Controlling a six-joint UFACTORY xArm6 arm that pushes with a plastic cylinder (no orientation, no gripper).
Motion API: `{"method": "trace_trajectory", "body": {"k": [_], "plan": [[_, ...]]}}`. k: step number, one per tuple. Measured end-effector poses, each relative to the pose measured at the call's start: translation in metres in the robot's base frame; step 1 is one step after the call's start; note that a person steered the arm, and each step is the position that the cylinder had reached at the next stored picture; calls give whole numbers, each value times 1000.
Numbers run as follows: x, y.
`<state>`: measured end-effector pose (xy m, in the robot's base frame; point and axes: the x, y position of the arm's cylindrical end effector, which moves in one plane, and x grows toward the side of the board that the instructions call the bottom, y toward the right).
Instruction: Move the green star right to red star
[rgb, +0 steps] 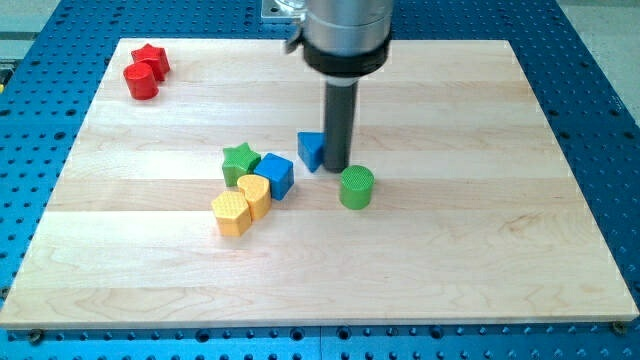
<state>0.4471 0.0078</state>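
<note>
My tip (336, 167), bare and empty, beside two blue blocks (312, 150), two green blocks (240, 160), two yellow blocks (254, 192); two red blocks (150, 60) apart.

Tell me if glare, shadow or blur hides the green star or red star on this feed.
Camera view: even light, soft short shadows, mild sheen on the board, no glare. Green star and red star are both sharp. My tip is clear, beside the blue block, well right of the green star.

Wooden board (500, 250) with red star (151, 57), red cylinder (141, 81), green star (240, 161), blue cube (275, 174), green cylinder (356, 187).
</note>
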Motion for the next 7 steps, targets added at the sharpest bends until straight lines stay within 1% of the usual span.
{"method": "trace_trajectory", "body": {"k": [1,2,3,4,5,6,7], "plan": [[31,-28],[43,-58],[42,-106],[29,-134],[22,-139],[44,-113],[50,-66]]}}
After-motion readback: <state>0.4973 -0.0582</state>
